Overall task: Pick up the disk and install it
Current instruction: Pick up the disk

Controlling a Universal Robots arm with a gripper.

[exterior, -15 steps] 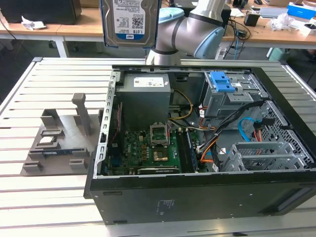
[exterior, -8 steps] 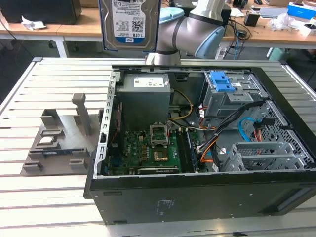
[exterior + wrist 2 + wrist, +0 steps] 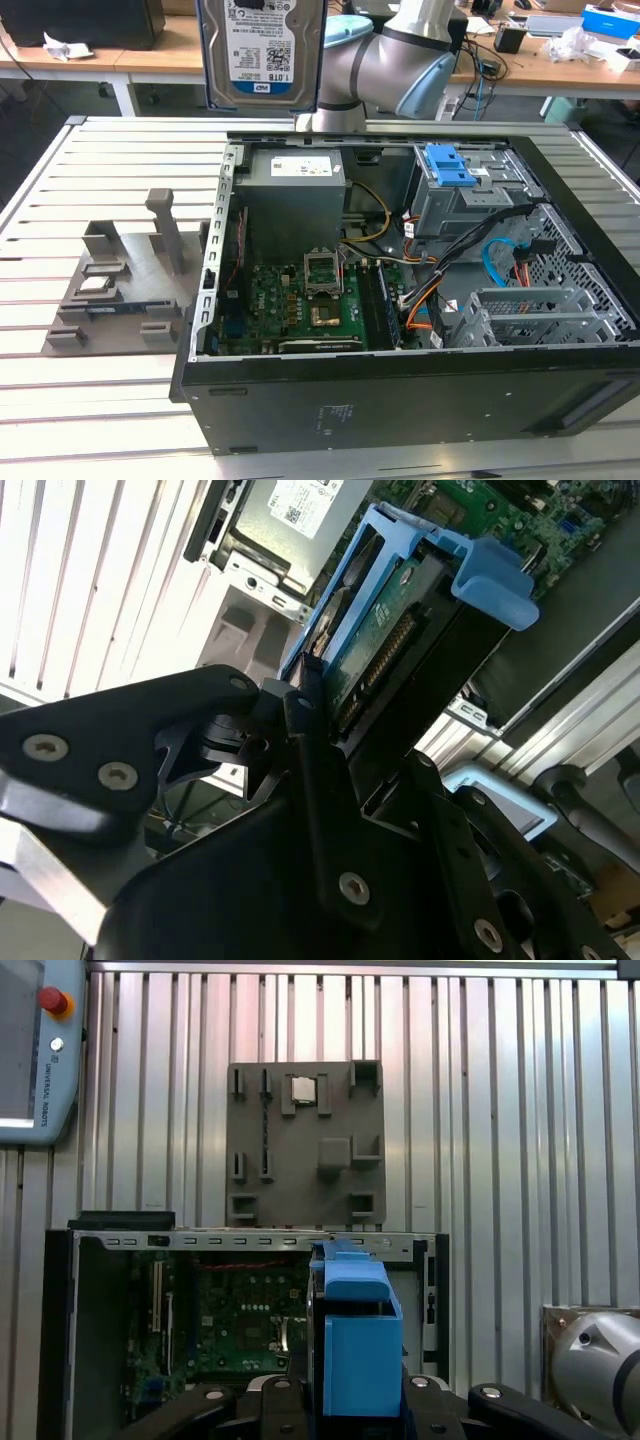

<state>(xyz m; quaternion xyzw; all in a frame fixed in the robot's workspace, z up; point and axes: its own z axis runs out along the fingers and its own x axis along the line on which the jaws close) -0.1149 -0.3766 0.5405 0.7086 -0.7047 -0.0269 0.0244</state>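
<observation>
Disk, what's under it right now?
The gripper holds the disk over the open case; motherboard shows beside it. Directly beneath is covered.

You have print on the disk [image 3: 262, 50]: a white-and-blue label with a barcode, up at the far side in the exterior view. There's a white sticker [image 3: 305, 166] on the grey power supply box [image 3: 295, 200], small lettering along the teach pendant [image 3: 35, 1050] edge, and tiny marks on the case's near wall [image 3: 335, 412]. Wording left unread.
</observation>
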